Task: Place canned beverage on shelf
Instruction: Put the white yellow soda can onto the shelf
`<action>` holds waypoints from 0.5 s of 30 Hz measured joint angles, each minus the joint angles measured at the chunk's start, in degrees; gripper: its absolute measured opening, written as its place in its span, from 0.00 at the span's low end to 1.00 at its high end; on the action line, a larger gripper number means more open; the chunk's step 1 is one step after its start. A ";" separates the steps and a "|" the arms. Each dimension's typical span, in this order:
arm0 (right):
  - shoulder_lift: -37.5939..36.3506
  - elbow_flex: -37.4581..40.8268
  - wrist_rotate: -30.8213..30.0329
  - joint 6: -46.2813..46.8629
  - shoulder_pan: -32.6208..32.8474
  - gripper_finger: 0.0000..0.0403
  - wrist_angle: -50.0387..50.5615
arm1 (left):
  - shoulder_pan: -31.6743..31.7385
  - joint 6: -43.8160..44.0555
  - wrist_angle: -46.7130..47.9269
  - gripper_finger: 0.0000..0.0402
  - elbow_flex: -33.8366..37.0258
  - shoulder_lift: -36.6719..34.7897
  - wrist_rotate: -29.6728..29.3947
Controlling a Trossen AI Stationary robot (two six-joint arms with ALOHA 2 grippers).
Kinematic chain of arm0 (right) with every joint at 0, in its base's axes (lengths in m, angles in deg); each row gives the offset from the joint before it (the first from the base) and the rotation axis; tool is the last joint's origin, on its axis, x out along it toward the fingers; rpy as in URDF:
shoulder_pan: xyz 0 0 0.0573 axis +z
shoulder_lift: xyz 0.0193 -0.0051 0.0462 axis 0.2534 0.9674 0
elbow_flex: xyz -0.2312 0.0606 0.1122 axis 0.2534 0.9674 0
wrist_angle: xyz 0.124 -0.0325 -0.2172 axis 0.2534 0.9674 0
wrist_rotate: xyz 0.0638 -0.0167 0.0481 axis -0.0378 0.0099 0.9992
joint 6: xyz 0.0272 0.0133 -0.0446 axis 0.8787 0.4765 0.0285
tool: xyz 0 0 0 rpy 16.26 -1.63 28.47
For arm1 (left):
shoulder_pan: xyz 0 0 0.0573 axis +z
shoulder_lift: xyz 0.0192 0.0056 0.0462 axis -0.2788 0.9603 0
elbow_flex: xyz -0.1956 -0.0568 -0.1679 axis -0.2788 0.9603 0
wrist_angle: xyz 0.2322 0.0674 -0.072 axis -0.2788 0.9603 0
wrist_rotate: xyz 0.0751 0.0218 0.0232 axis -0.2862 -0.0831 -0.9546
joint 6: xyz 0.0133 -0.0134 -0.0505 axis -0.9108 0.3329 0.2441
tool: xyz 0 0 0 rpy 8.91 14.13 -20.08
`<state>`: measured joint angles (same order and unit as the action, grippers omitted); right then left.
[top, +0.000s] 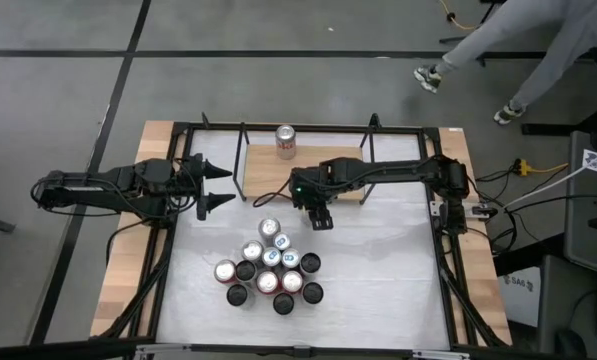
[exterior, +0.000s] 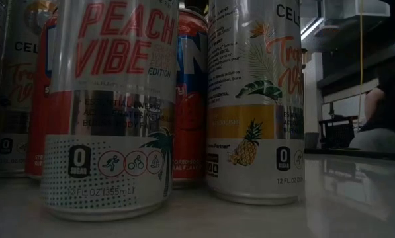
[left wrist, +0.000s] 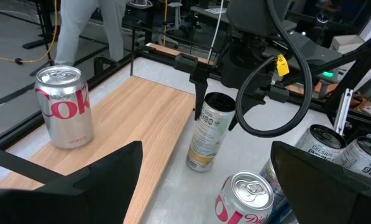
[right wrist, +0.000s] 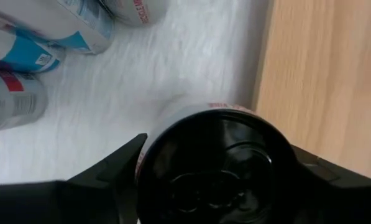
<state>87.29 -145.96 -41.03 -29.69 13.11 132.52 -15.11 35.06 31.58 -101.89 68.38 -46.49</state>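
1. The black-topped can [left wrist: 208, 130] is held upright just above the white bench [top: 378, 270], just beside the light-wood shelf [left wrist: 145, 118], between the fingers of your right tool [top: 321, 218].
2. The right wrist view shows both fingers flanking the can; they are clamped on it.
3. You look to be at the carry step: next, raise the can over the shelf and set it down near the Coke can [left wrist: 63, 106].
4. Your left tool [top: 210, 187] waits with fingers apart, well clear.

Black-topped can [right wrist: 213, 165] between pincer [right wrist: 216, 180] fingers (beside wood)
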 joint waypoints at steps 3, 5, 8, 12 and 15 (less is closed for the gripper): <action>0.00 -0.63 0.93 0.03 0.01 0.65 0.83 | 0.00 -0.01 0.00 0.87 0.00 -0.01 0.00; 0.04 -1.90 1.63 0.08 0.06 0.63 2.64 | 0.00 -0.01 0.00 0.87 0.00 -0.01 0.00; 0.04 -5.41 1.89 0.06 0.10 0.63 4.51 | 0.01 -0.01 0.00 0.87 0.00 -0.01 0.00; 0.04 -10.76 1.99 -0.61 0.09 0.64 8.50 | 0.00 -0.01 0.00 0.87 0.00 -0.01 0.00; 0.04 -14.74 1.99 -2.12 -0.37 0.64 9.79 | 0.02 -0.01 0.00 0.87 0.00 -0.01 0.00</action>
<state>87.33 -160.69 -39.03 -31.80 12.74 142.32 -15.09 35.05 31.58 -101.89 68.37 -46.49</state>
